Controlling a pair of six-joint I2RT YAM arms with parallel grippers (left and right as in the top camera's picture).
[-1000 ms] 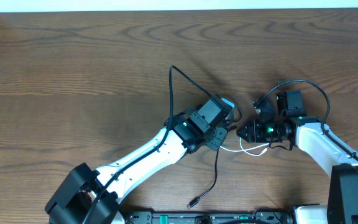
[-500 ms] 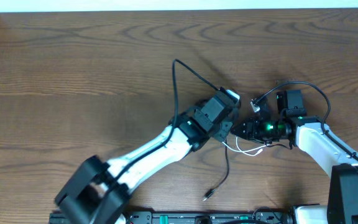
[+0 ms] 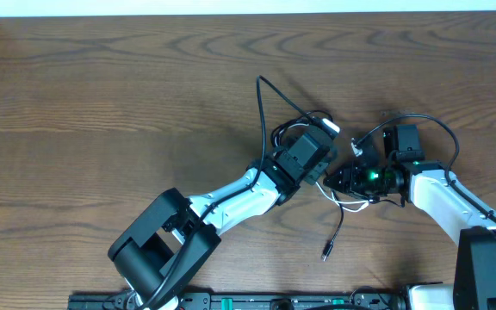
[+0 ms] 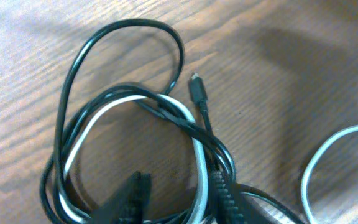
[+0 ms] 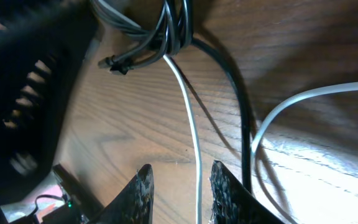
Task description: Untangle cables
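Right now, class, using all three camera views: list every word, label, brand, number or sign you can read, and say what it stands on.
No text can be read in any view.
black cable: no print shows.
white cable: no print shows.
table: bare wood grain, no label.
right arm: only a green light, no lettering.
dark strip at the bottom edge of the overhead view: marks too small to read.

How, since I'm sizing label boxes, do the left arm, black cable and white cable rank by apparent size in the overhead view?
1. left arm: largest by far.
2. black cable: thin, but it spans a long stretch.
3. white cable: smallest; only short loops show, the rest is hidden.
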